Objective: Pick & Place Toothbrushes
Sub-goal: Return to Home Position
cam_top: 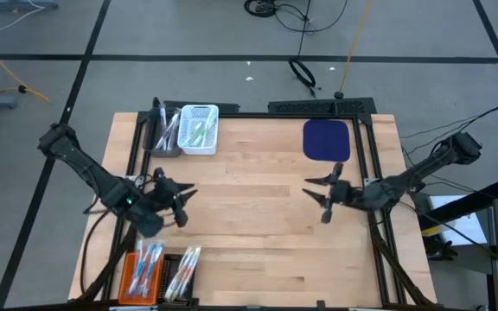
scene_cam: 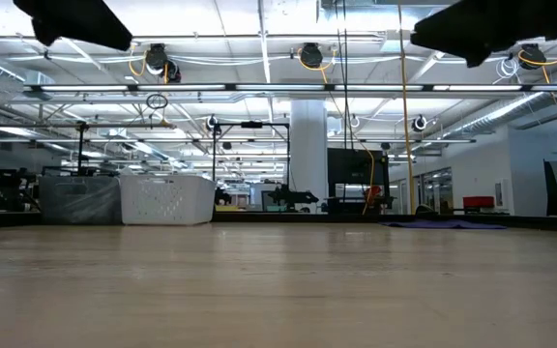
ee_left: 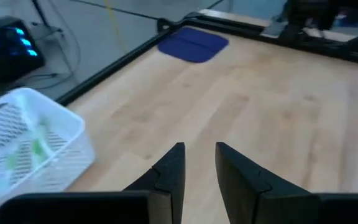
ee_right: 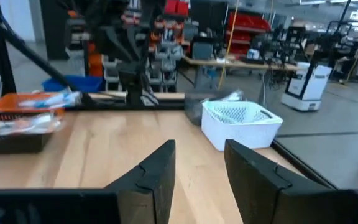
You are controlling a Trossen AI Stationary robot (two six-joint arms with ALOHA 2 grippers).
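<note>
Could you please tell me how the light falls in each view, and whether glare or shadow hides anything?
High view: even overhead light, no hard shadows on the table. Low view: bright ceiling lights turn the left arm and right arm into black shapes. Left wrist view: no glare on the blue mat. Right wrist view: the white basket is evenly lit.

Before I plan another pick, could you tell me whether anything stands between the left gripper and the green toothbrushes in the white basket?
Nothing visible does. The left gripper hovers open above the table, and only bare wood lies between it and the white basket holding the green toothbrushes.
</note>
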